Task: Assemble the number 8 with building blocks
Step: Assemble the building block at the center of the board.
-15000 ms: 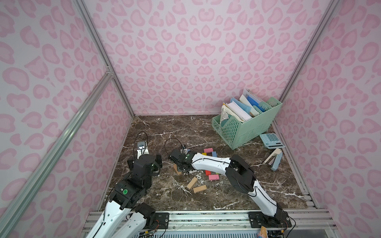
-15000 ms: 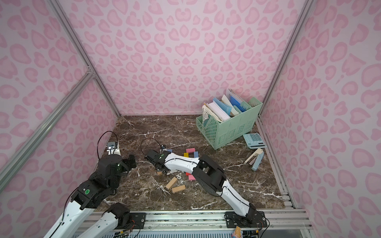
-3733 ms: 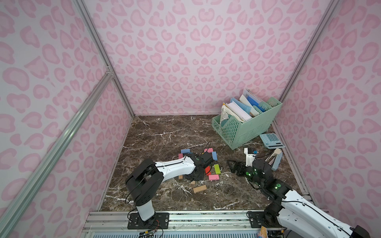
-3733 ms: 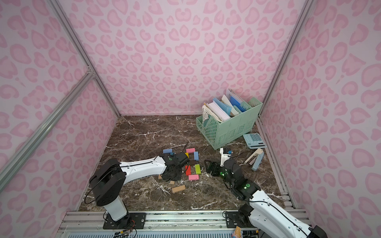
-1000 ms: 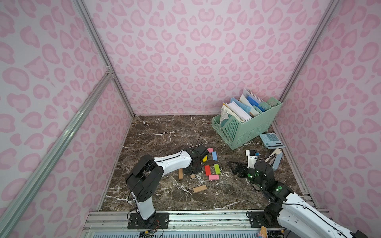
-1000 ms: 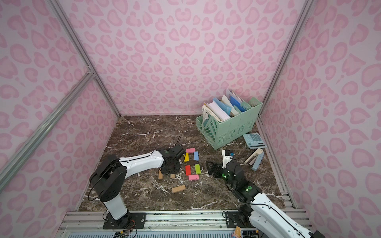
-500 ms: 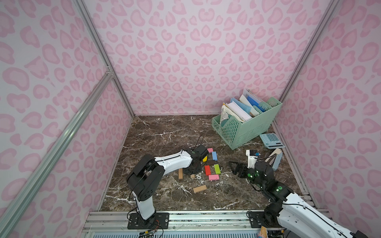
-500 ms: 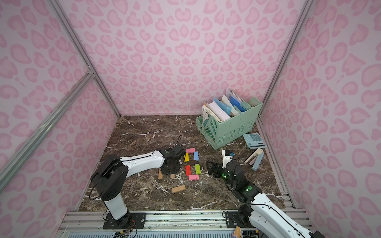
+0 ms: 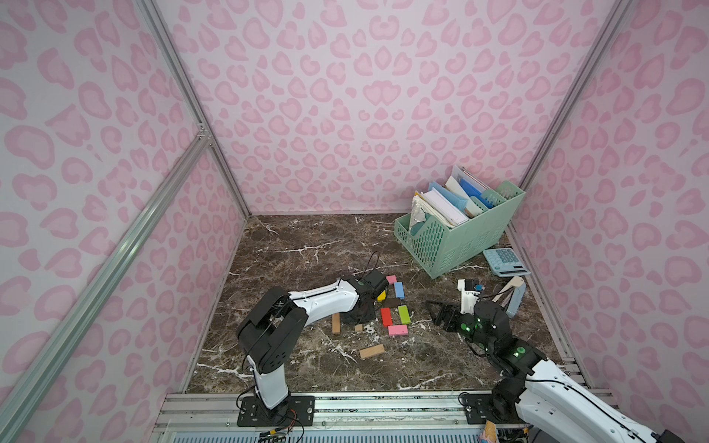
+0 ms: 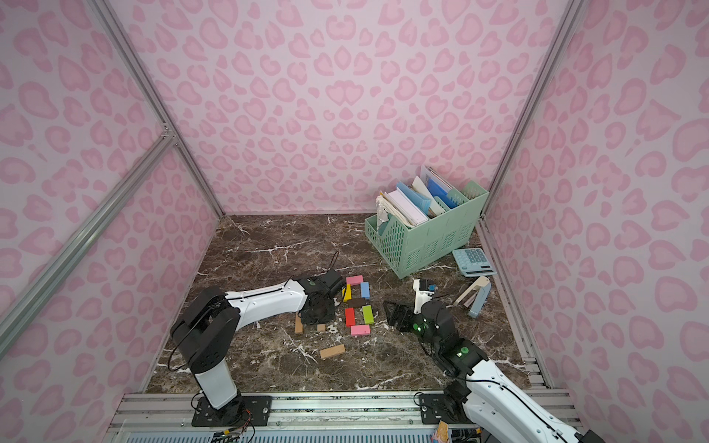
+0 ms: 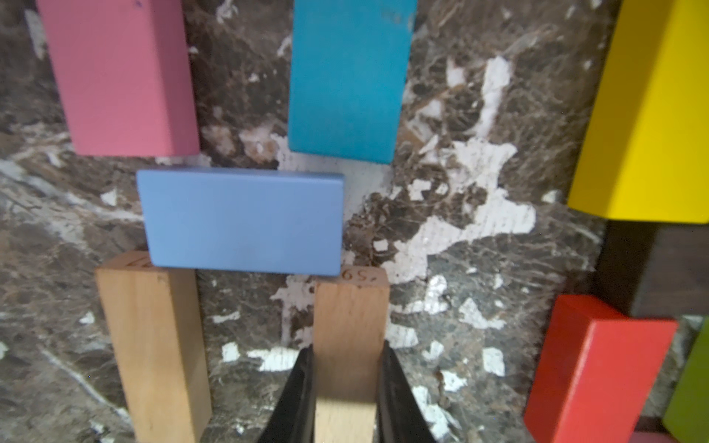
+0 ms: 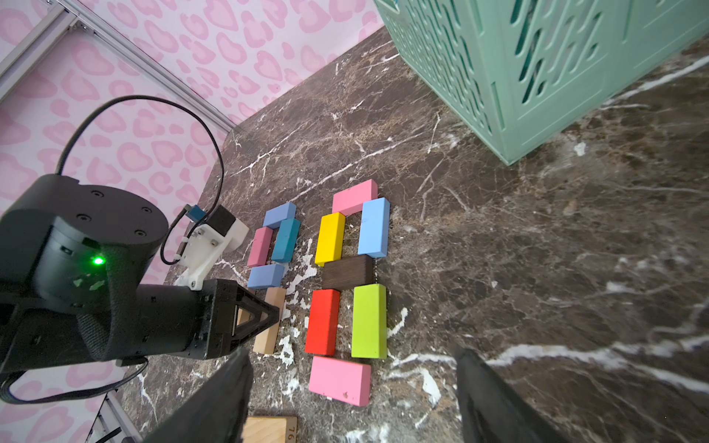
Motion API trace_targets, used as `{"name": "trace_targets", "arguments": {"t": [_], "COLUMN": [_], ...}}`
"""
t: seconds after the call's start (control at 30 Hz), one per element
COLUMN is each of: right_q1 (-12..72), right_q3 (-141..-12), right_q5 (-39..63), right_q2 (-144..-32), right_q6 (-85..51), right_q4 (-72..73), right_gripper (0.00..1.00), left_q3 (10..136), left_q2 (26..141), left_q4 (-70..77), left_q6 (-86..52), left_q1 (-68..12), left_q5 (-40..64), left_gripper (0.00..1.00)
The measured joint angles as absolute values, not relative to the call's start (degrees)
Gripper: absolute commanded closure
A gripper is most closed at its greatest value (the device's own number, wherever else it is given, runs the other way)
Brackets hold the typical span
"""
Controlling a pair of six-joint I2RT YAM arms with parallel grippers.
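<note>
Seven building blocks form a number 8 [image 9: 394, 303]: pink [image 12: 353, 196], yellow [image 12: 329, 237], light blue [image 12: 374, 226], dark brown [image 12: 347, 272], red [image 12: 322, 321], green [image 12: 369, 320] and pink [image 12: 339, 379]. Left of it lie a blue block [image 12: 280, 214], a pink block [image 11: 119, 76], a teal block [image 11: 349, 76], a blue bar [image 11: 241, 220] and a tan block [image 11: 153, 353]. My left gripper [image 11: 347, 351] is shut on a second tan block [image 11: 347, 310], whose far end meets the blue bar. My right gripper [image 12: 351, 368] hangs open just right of the 8, holding nothing.
A loose tan block [image 9: 371, 351] lies nearer the front edge. The mint-green file basket [image 9: 452, 245] stands at the back right, with the calculator [image 9: 505, 261] and a beige and blue-grey object [image 9: 512, 297] by the right wall. Pink walls close in three sides.
Over the last second neither arm nor any block has visibly moved. Before that, my left wrist moved a little farther back, beside the coloured 8.
</note>
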State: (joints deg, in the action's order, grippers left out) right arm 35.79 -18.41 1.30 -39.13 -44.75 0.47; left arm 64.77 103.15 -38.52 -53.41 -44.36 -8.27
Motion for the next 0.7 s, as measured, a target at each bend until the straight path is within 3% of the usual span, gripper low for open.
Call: {"name": "trace_targets", "arguments": {"t": [0.37, 0.7], "right_q1": [35.79, 35.77], "right_q3": [-18.28, -18.09], "right_q5": [1.72, 1.72], "right_q2": [-39.07, -38.37], "right_q6": [-44.77, -44.95], "right_q4": [0.51, 0.49], "right_gripper": [0.16, 0.16], "left_q3": [64.77, 64.73], "left_q2": [103.11, 102.21], "left_q4": [-38.54, -38.57], "left_q6": [-53.43, -53.43], "left_q1": [-44.31, -44.25], "left_q5": [-8.32, -8.47], "left_gripper": [0.68, 0.58]}}
